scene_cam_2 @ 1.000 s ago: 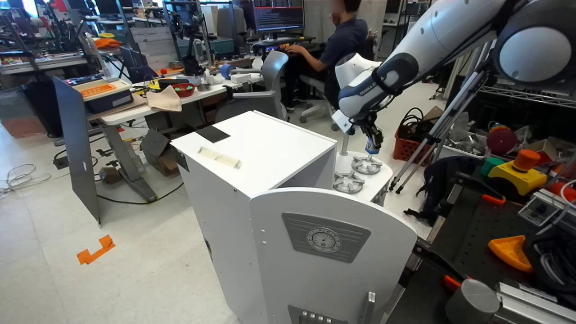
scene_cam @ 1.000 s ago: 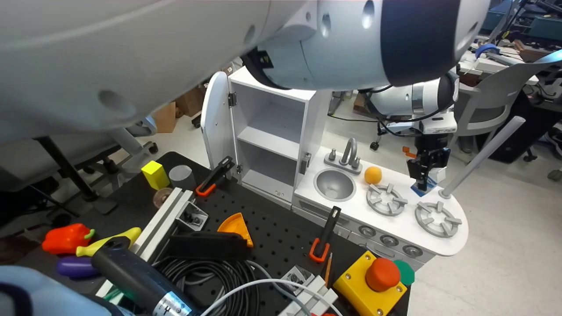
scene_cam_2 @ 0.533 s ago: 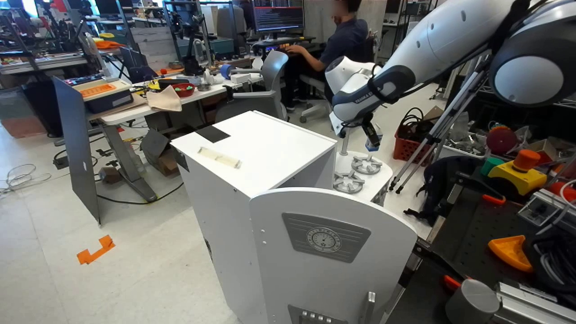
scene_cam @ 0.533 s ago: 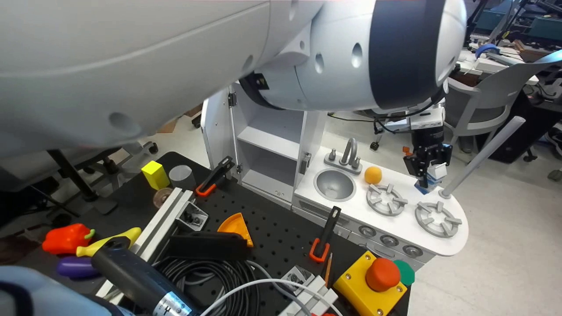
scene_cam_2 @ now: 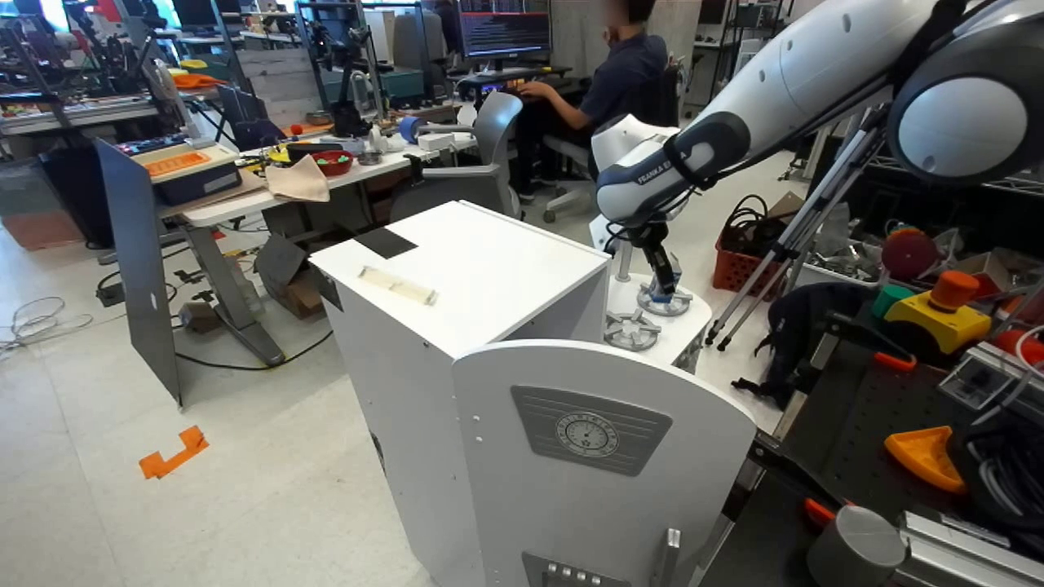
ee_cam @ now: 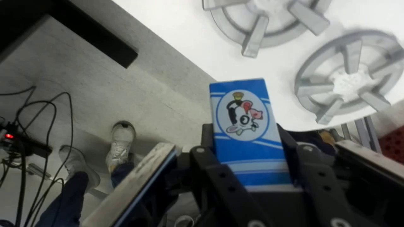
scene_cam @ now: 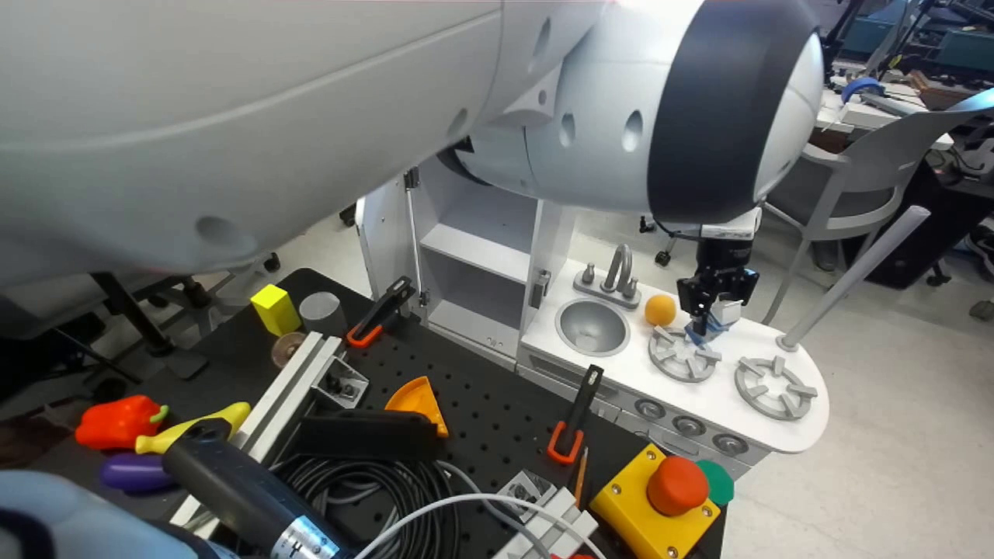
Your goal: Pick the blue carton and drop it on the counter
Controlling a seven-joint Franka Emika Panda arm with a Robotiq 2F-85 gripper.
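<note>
The blue carton (scene_cam: pixel 707 329) with a whitish upper part is held in my gripper (scene_cam: pixel 708 314), tilted, near the back of the left burner in this exterior view. In an exterior view the carton (scene_cam_2: pixel 659 298) shows partly behind the gripper (scene_cam_2: pixel 662 285), over the far burner. In the wrist view the carton (ee_cam: pixel 246 126), with a cow picture on its face, sits between both fingers of my gripper (ee_cam: pixel 244 138). The white counter (scene_cam: pixel 724 397) lies below; it also shows in the wrist view (ee_cam: pixel 281 71). The exact gap between carton and counter cannot be told.
Grey burners (scene_cam: pixel 683 376) (scene_cam: pixel 740 386), a silver sink bowl (scene_cam: pixel 561 326), a faucet (scene_cam: pixel 619 269) and an orange ball (scene_cam: pixel 660 310) are on the counter. A slanted grey pole (scene_cam: pixel 854 278) rises at its back. A taller white cabinet (scene_cam_2: pixel 489 277) with an open door adjoins it.
My gripper stays shut on the carton. It has moved left in both exterior views, from the counter's back near the pole toward the burners, and the carton appears lower in an exterior view.
</note>
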